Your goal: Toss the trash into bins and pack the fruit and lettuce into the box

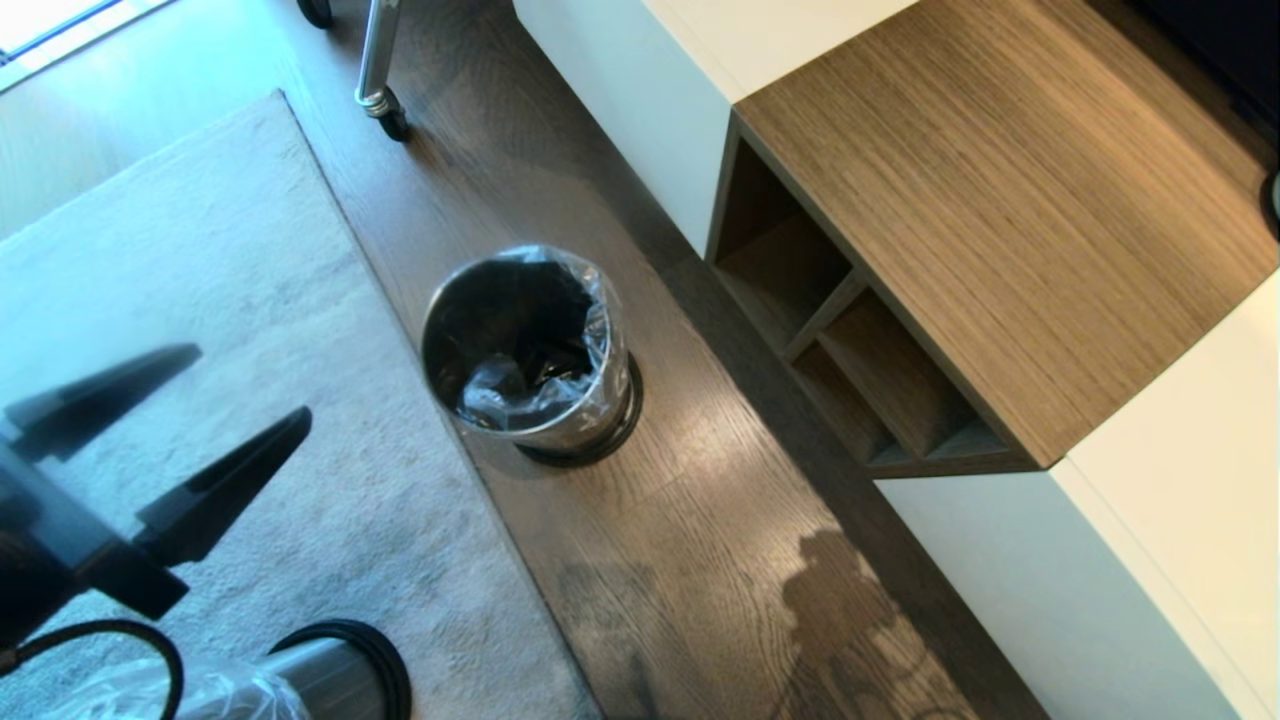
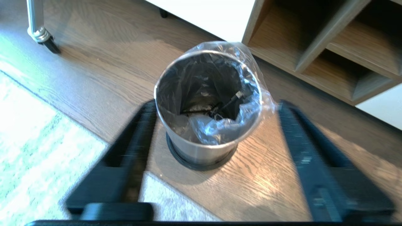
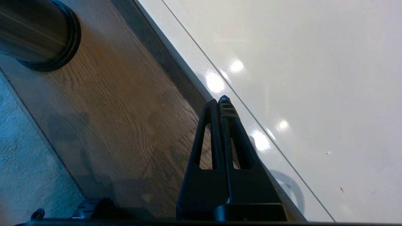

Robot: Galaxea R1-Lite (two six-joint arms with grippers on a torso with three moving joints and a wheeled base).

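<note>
While left tool (image 1: 250, 385) gapes empty, bin (image 1: 530, 350) stands ahead; right tool (image 3: 221, 102) pressed together.

A small cylindrical brushed-steel bin (image 1: 530, 360) with a black base ring stood upright on the wooden floor, beside the rug's edge. Its clear plastic liner bag (crumpled inside, folded over the rim) held dark bits. A second steel bin (image 1: 320, 675) lay nearer.

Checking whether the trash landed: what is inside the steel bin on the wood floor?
The bin holds a crumpled clear liner and a thin dark cable-like piece. Anything beneath the liner folds is hidden.
</note>
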